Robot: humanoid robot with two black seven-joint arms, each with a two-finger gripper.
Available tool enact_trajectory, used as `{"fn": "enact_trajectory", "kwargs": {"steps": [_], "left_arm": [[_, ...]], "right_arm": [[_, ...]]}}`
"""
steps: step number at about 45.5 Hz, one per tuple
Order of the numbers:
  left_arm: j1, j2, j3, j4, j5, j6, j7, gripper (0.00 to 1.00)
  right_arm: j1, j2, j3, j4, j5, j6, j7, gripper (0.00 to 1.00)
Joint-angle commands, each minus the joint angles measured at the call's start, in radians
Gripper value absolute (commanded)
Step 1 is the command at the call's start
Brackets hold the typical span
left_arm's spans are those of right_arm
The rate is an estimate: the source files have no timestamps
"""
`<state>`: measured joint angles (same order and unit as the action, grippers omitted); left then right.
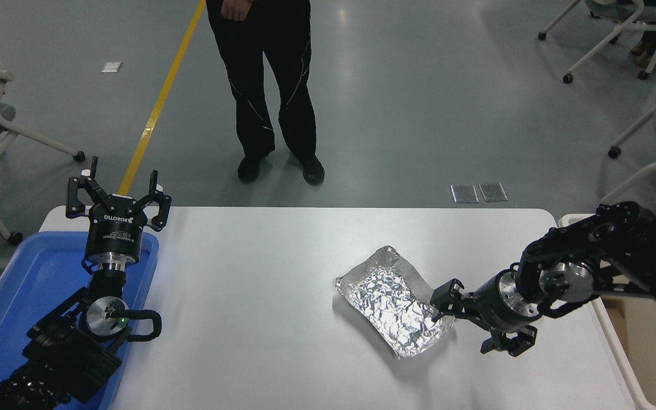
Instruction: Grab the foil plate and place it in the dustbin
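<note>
From the head view, the foil plate [392, 300] lies flat on the white tabletop [248, 296], right in front of the right claw [441, 310]. The claw's tips hover above the plate's near rim, with one finger over the edge, but it is not pinching yet. The plate looks very light and thin. It is crinkly and bends easily, so a hard squeeze would likely crush it. The raised rim beside the claw looks like the best place to take hold. The shiny foil may slip a little. The tabletop is smooth and bare around the plate. The dustbin [618, 341] stands behind the claw, past the tabletop's edge, so there is room to swing back to it. The left claw [118, 196] is parked far off over a blue tray [26, 285], spread wide. A person [268, 85] stands beyond the tabletop.
</note>
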<state>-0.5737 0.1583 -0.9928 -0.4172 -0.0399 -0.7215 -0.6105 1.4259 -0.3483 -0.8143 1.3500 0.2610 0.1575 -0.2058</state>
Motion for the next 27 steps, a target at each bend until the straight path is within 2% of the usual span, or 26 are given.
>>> {"fn": "enact_trajectory", "kwargs": {"steps": [1,15,21,24,27], "left_arm": [[0.0,0.0,-0.001,0.0,0.0,0.001,0.0,0.99],[0.0,0.001,0.0,0.0,0.0,0.001,0.0,0.99],[0.0,0.001,0.0,0.0,0.0,0.001,0.0,0.99],[-0.002,0.001,0.0,0.0,0.0,0.001,0.0,0.99],[0.0,0.001,0.0,0.0,0.0,0.001,-0.002,0.99]], "right_arm": [[-0.114,0.008,0.073,-0.035,0.07,-0.128,-0.003,1.0],[-0.209,0.032,0.156,-0.123,0.072,-0.236,-0.001,1.0],[-0.232,0.051,0.173,-0.161,0.072,-0.259,0.002,0.97],[-0.246,0.06,0.187,-0.175,0.072,-0.269,0.002,0.89],[-0.255,0.069,0.196,-0.181,0.072,-0.274,0.002,0.69]]}}
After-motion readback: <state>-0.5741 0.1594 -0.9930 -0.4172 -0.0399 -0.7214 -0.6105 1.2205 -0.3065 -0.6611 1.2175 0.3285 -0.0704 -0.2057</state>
